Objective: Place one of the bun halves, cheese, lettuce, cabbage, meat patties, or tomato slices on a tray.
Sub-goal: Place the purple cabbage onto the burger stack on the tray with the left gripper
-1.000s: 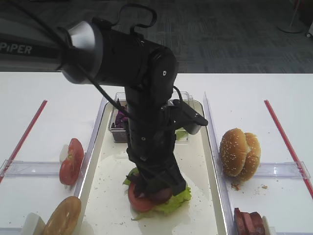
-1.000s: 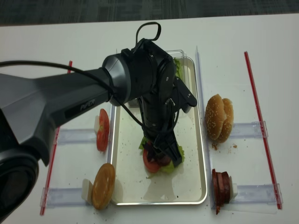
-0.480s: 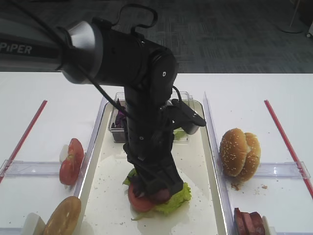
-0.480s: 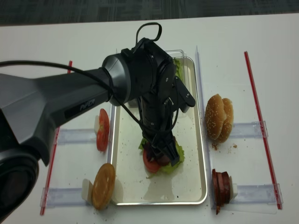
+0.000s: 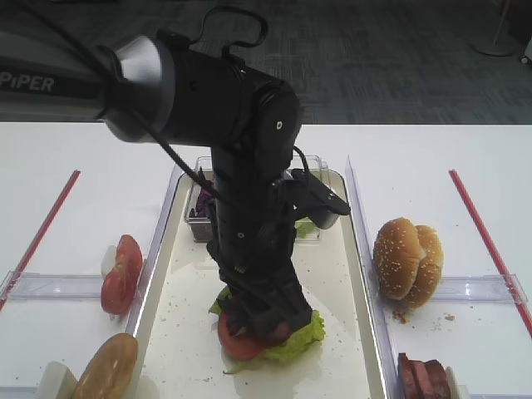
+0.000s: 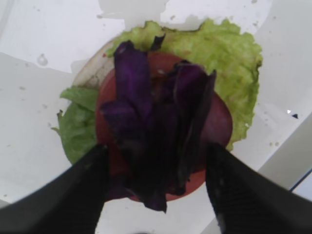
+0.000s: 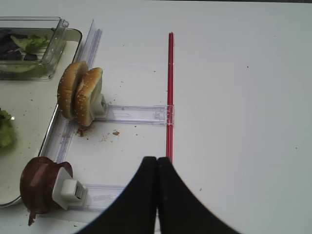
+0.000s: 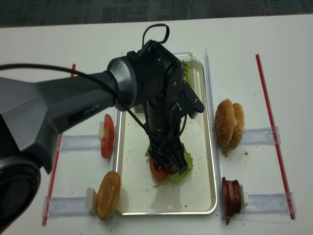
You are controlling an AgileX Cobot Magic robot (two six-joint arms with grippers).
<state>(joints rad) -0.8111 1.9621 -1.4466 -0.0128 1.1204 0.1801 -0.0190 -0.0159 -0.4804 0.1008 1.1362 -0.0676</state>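
Observation:
My left gripper (image 6: pixel 156 146) hangs low over the cream tray (image 5: pixel 337 266), open, its fingers (image 6: pixel 87 190) wide apart. Between them a clump of purple cabbage (image 6: pixel 156 126) lies on a red tomato slice (image 6: pixel 219 122). That slice rests on ruffled green lettuce (image 6: pixel 229 58). The fingers stand on either side of the cabbage without pressing it. From the high views the left arm (image 8: pixel 161 98) covers most of this stack (image 8: pixel 168 169). My right gripper (image 7: pixel 156 163) is shut on nothing above the white table, right of the tray.
Sesame bun halves (image 7: pixel 80 95) and meat patties (image 7: pixel 39 187) stand in clear racks right of the tray. Tomato slices (image 5: pixel 120 274) and a bun half (image 5: pixel 106 366) stand left of it. A clear box (image 7: pixel 29 46) of cabbage and lettuce sits at the tray's far end. Red strips (image 7: pixel 170 92) edge the table.
The left gripper's fingers have spread apart around the cabbage, which now lies loose on the tomato slice. The arm has shifted very slightly sideways. The right gripper has no earlier frame.

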